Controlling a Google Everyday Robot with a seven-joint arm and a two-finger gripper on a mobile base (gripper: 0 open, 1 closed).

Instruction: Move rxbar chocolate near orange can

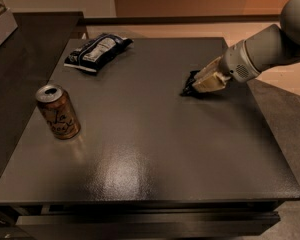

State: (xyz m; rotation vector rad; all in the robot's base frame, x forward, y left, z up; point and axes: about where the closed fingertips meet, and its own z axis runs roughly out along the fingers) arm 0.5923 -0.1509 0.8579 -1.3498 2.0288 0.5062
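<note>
**Lock in the grip, then haul toward 9 o'clock**

Taking the table (155, 154) centre as the dial hub.

Gripper (201, 83) down low at about 2 o'clock, right at the black snack bar (188, 87), reaching in on the arm (262, 54) from the 3 o'clock edge. Closed, probably clamped on the bar.

Orange can (58, 112) upright at 9 o'clock, well apart from the bar, most of the table width between them. Chip bag (97, 51) at 11 o'clock, off the direct line.

Probably the grasp step, with the transfer only just begun. To do it well:

- Confirm a real hold before lifting. Thin, flat wrapper, so likely to skid or slip out rather than pinch cleanly.
- Lift only enough to clear the surface, then go straight across toward 9 o'clock.
- Slow down on approach. Can looks light and tall, so probably easy to knock over.
- Come in from the can's 3 o'clock side and set down just beside it, not touching.
- Stay clear of the bag at 11.
- Release with the bar flat, then back away upward, not sideways, to avoid dragging it off the spot.
</note>
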